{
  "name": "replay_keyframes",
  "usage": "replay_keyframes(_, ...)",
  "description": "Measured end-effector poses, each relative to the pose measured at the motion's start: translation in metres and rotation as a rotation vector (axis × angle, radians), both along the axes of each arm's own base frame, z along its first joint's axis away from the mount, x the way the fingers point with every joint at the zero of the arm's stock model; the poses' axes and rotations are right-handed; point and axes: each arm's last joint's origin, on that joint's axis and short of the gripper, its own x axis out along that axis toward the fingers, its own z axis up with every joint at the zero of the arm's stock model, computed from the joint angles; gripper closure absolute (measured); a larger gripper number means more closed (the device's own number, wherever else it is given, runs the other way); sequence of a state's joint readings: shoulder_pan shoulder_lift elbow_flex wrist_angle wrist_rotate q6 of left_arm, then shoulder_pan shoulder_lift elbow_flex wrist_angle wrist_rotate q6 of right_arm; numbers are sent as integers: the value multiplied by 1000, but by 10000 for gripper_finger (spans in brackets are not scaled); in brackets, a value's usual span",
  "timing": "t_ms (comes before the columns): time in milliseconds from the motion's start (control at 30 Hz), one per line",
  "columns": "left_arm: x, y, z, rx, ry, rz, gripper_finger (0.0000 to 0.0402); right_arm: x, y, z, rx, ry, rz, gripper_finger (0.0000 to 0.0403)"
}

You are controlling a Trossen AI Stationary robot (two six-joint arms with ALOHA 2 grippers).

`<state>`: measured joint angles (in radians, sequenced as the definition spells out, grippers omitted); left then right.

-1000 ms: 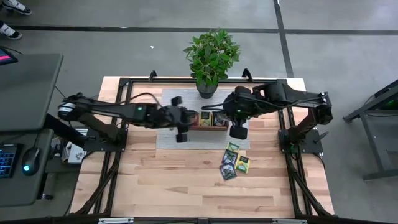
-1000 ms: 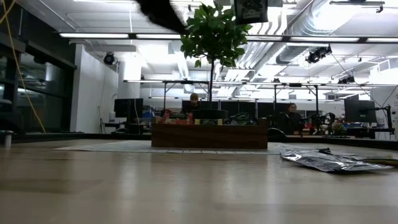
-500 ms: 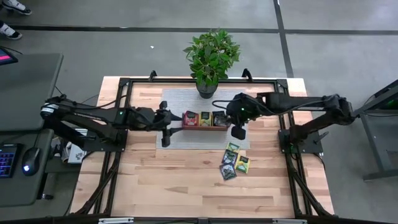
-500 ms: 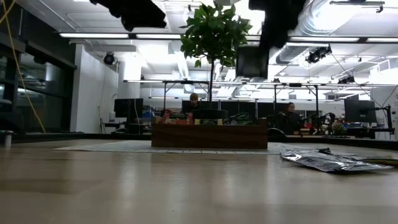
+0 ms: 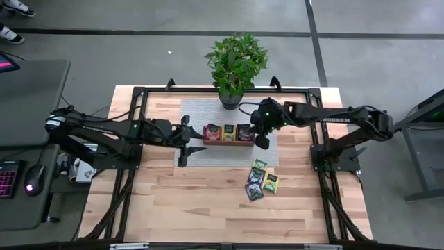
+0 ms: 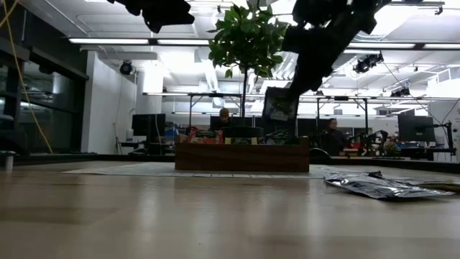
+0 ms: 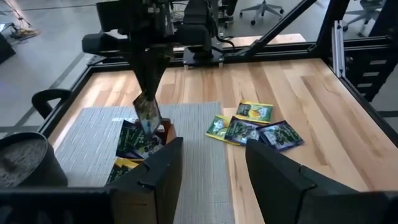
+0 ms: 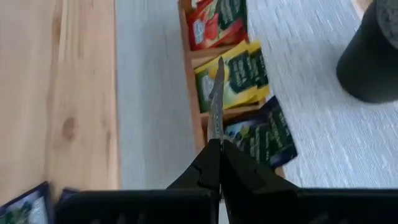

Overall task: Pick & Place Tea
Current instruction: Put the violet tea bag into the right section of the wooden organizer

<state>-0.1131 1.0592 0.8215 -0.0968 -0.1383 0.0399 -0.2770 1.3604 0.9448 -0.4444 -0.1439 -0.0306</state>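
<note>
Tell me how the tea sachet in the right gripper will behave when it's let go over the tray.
The tea sachet hangs straight from the right gripper, so it's probably fairly stiff for something so thin. Seen edge-on it is very flat, so it's likely light and may flutter or land askew. It's over the wooden tray, where other sachets already lean, so it could slide on them.

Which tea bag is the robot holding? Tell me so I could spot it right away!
Find the potted plant at the back of the table; just in front of it sits a wooden tray on a grey mat. At the tray's right end, the right gripper pinches one dark sachet. It is the only tea bag hanging upright in the air; the others sit in the tray or lie on the table.
</note>
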Motion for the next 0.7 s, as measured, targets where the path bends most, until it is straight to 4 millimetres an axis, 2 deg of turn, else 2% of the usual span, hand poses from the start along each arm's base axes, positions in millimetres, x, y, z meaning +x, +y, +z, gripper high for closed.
replay_keyframes(233,0,0,0,-9,4,3,230,9,-17,-27,-8,70,30,403)
replay_keyframes(700,0,0,-1,-22,10,11,230,14,-35,-52,-31,134,78,403)
